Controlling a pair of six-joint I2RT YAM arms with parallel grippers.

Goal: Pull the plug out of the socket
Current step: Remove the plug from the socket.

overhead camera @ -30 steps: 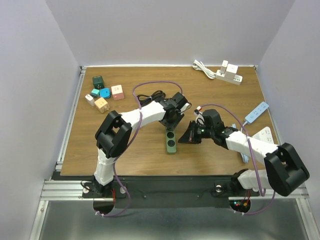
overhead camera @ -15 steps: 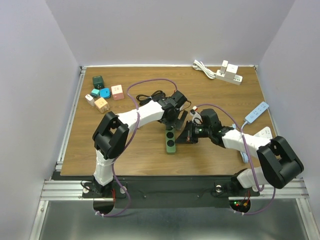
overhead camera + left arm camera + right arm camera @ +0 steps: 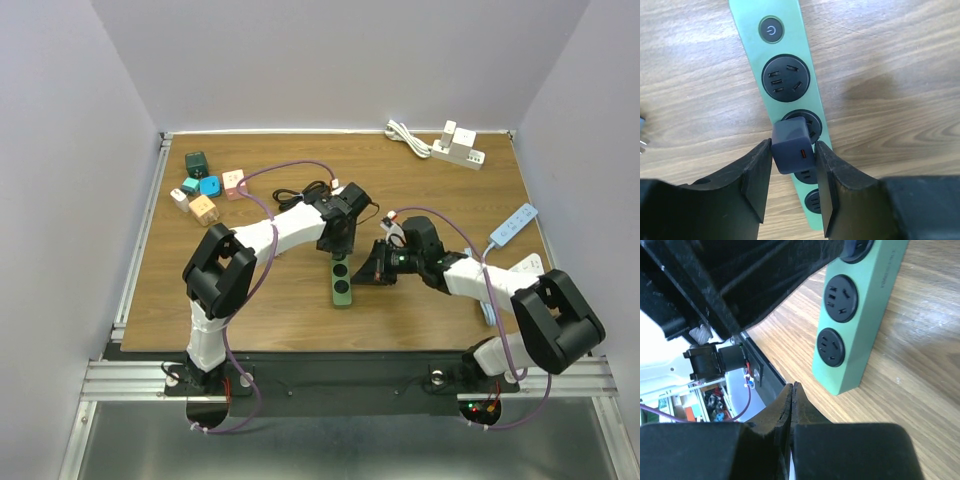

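The plug [image 3: 792,145] is a small dark cube with smooth, flat sides, standing in the second socket from the switch end of the green strip [image 3: 790,15], which lies flat on the counter [image 3: 450,200]. It looks rigid and light, but its prongs will probably hold it with some friction, and the slick plastic could slip under a weak pinch. The best hold is square across two opposite flat sides, low on the body, with the pull straight up away from the strip. The strip itself is light and may lift with the plug unless it is pinned down. The left jaws stand part-way apart with a pad pressed against each side of the plug, clamping it. The right jaws are together, holding nothing, just beside the strip's long side; whether they touch it I cannot tell.
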